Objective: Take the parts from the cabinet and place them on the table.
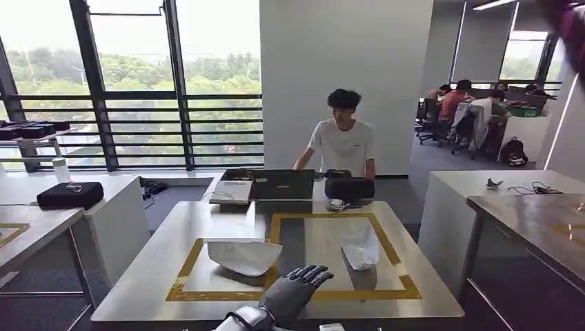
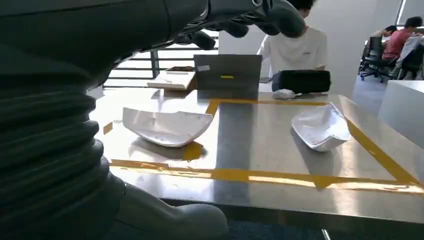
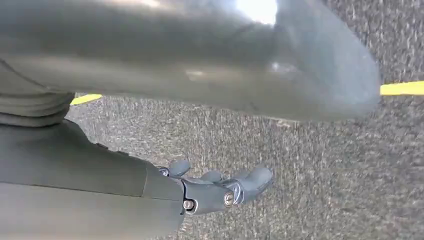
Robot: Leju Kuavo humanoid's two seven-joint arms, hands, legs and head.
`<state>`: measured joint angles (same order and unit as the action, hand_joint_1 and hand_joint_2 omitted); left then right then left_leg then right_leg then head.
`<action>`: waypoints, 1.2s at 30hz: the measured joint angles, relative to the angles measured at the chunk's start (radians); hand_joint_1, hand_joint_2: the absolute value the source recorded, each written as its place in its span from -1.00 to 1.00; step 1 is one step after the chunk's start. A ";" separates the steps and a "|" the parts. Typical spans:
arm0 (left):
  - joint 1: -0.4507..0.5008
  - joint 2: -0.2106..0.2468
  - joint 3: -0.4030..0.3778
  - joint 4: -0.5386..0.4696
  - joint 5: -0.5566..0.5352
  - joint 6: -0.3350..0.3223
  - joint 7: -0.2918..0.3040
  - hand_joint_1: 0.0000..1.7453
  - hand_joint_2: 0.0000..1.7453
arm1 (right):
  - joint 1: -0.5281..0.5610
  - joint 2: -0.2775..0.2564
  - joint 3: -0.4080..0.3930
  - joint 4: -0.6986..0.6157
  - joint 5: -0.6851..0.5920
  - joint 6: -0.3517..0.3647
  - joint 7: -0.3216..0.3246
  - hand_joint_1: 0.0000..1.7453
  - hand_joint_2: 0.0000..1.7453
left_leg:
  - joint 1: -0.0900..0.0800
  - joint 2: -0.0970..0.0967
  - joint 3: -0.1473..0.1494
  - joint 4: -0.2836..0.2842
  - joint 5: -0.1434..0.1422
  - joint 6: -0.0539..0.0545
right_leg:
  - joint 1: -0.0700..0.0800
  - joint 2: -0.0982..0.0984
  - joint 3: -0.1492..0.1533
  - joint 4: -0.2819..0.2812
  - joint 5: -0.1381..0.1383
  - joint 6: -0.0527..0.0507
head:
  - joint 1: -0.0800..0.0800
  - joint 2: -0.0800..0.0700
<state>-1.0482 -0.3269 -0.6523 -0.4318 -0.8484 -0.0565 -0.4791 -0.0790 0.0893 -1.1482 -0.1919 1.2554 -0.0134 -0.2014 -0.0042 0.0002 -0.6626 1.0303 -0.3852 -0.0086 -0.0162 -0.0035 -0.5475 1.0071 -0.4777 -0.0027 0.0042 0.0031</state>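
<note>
Head view: our left hand (image 1: 293, 293) hovers empty, fingers spread, over the table (image 1: 159, 272) near two white parts (image 1: 245, 255). Our right hand (image 3: 220, 190) hangs empty, fingers loosely apart, above grey floor (image 3: 325, 165).

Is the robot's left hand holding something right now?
No, it is empty: the left hand hovers with fingers spread near the table edge, both white parts already lying there.

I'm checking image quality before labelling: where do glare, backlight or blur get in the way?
Head view: the windows are blown out, and the steel table mirrors the white parts softly. Left wrist view: bright sheen on the tabletop near the wider part; the left hand is a dark, close silhouette. Right wrist view: a large blurred grey cover with a highlight; the right hand is sharper over the carpet.
</note>
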 joint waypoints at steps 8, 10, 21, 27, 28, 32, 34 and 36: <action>0.009 0.002 0.000 0.001 0.000 -0.004 -0.002 -1.00 1.00 | 0.002 -0.001 0.000 0.000 0.002 0.000 -0.001 -1.00 -1.00 | 0.009 -0.001 0.008 0.213 -0.127 -0.021 | 0.001 -0.004 -0.097 0.002 0.078 -0.008 | -0.005 0.000; 0.007 0.000 0.000 -0.003 0.000 -0.004 -0.002 -1.00 1.00 | 0.002 0.000 0.000 0.000 0.002 0.000 -0.001 -1.00 -1.00 | 0.008 -0.003 0.130 0.039 -0.131 -0.010 | 0.001 -0.005 -0.111 0.006 0.094 0.001 | -0.005 0.000; 0.008 -0.008 -0.001 -0.003 0.000 -0.004 -0.003 -1.00 1.00 | 0.006 0.000 -0.001 0.000 0.003 0.000 -0.001 -1.00 -1.00 | 0.002 0.003 0.064 -0.013 -0.056 0.046 | -0.005 0.001 -0.202 0.315 -0.086 0.054 | 0.001 0.000; 0.007 -0.009 -0.001 -0.005 0.000 -0.004 -0.006 -1.00 1.00 | 0.002 0.000 -0.001 0.000 0.004 0.000 -0.001 -1.00 -1.00 | 0.000 0.003 0.004 0.009 -0.014 0.019 | 0.002 0.007 0.010 0.027 -0.032 0.031 | 0.001 0.000; 0.006 -0.011 -0.001 -0.005 0.000 -0.004 -0.013 -1.00 1.00 | 0.002 0.000 0.000 0.000 0.004 0.000 -0.001 -1.00 -1.00 | 0.001 0.003 0.003 0.009 -0.007 0.014 | 0.004 0.008 0.009 0.022 -0.033 0.026 | 0.002 0.000; 0.005 -0.013 -0.001 -0.005 0.002 -0.006 -0.025 -1.00 1.00 | 0.001 0.000 -0.001 0.000 0.004 -0.001 0.000 -1.00 -1.00 | 0.002 -0.001 -0.027 0.045 -0.060 -0.008 | -0.005 0.001 -0.020 0.013 0.007 -0.008 | -0.002 0.000; 0.006 -0.013 -0.001 -0.006 0.003 -0.007 -0.035 -1.00 1.00 | 0.001 -0.001 -0.001 0.000 0.004 -0.003 0.002 -1.00 -1.00 | 0.006 -0.001 -0.065 0.181 -0.166 -0.015 | -0.004 0.000 -0.046 0.013 0.026 -0.011 | -0.003 0.000; 0.013 -0.014 -0.002 -0.005 0.003 -0.008 -0.037 -1.00 1.00 | 0.002 -0.001 -0.001 0.000 0.004 -0.003 0.002 -1.00 -1.00 | 0.006 -0.001 -0.086 0.310 -0.209 -0.018 | -0.004 0.000 -0.075 0.014 0.048 -0.011 | -0.003 0.000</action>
<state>-1.0354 -0.3406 -0.6538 -0.4372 -0.8453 -0.0641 -0.5158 -0.0768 0.0885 -1.1490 -0.1923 1.2596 -0.0164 -0.1991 0.0017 -0.0004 -0.7486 1.3400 -0.5942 -0.0267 -0.0199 -0.0038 -0.6223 1.0214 -0.4295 -0.0137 0.0015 0.0031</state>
